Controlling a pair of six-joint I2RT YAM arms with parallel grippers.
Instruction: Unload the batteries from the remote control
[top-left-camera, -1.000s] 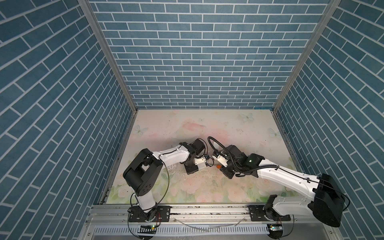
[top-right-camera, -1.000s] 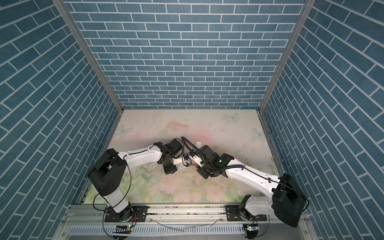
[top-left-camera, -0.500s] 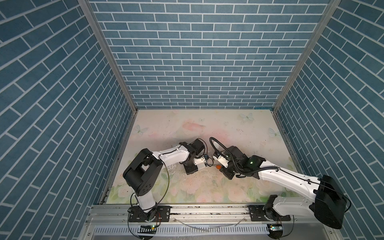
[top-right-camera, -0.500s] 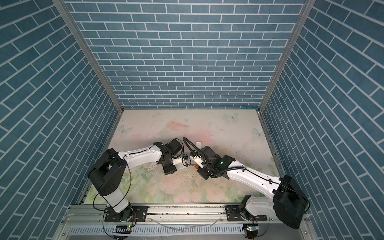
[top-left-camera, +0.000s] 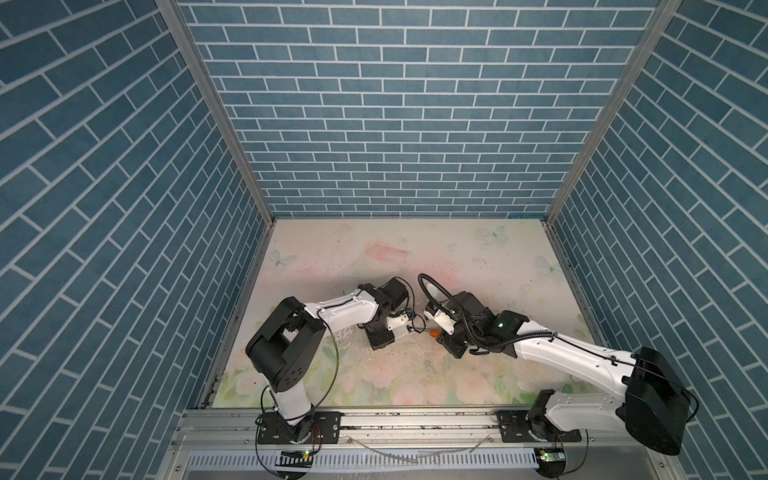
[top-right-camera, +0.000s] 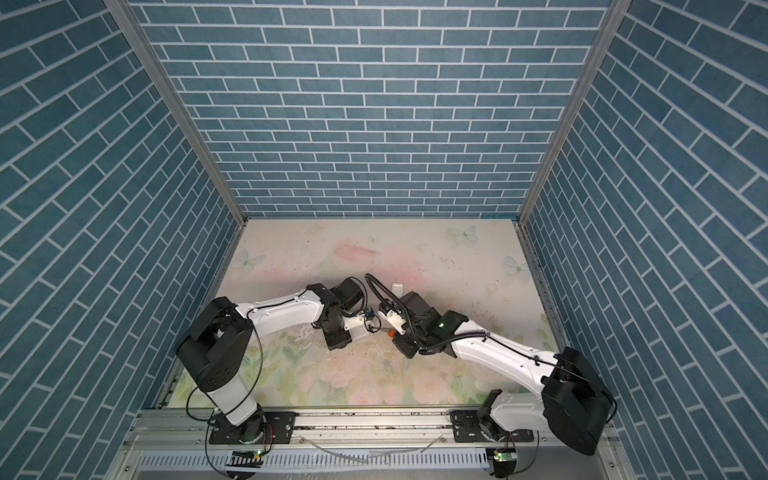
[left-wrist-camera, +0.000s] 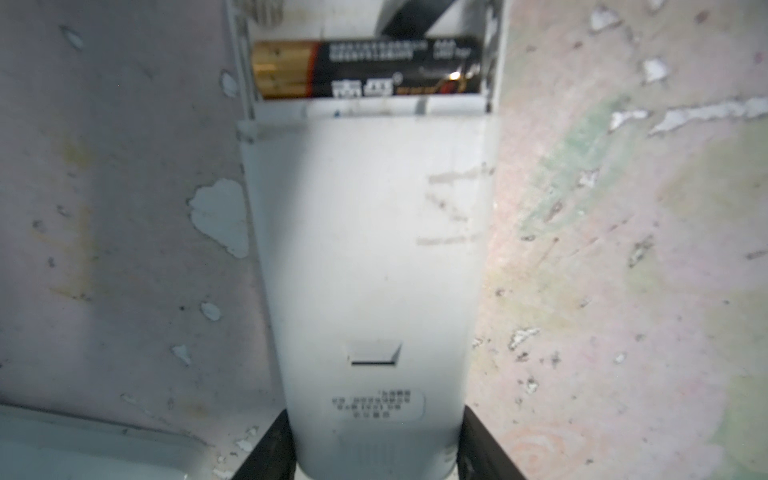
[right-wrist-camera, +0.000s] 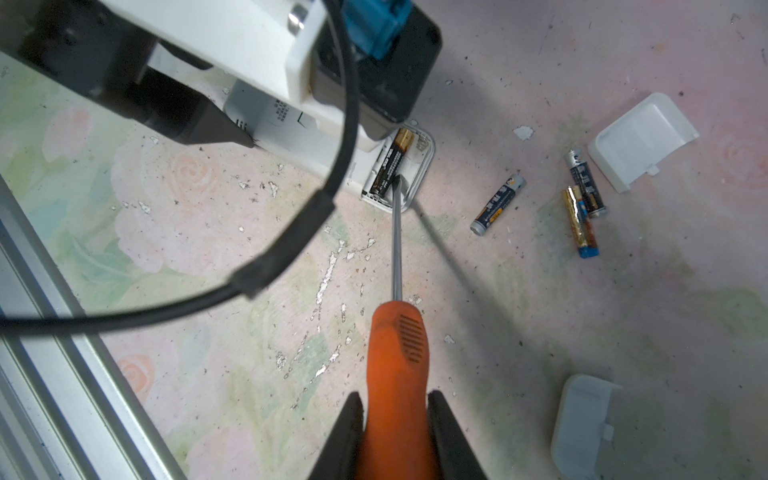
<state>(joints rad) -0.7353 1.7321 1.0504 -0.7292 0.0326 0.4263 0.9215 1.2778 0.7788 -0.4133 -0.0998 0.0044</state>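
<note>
Floral tabletop (top-left-camera: 415, 249), blue brick walls. Left gripper (left-wrist-camera: 374, 457) jaws clamp the remote (left-wrist-camera: 365, 249). Right gripper (right-wrist-camera: 397, 436) jaws clamp the screwdriver (right-wrist-camera: 399, 353); its tip sits in the open compartment beside one battery (right-wrist-camera: 390, 166). Three batteries (right-wrist-camera: 498, 204) lie loose near a cover (right-wrist-camera: 642, 139).

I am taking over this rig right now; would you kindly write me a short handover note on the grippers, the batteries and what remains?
Left gripper: shut on the white plastic remote control, held back side up.
Right gripper: shut on the orange-handled screwdriver, whose tip is in the open compartment at the black-and-gold battery.
Done: three loose batteries lie on the floral table, near two white rectangular covers.
Left: pry out the one battery seen in the compartment.
</note>
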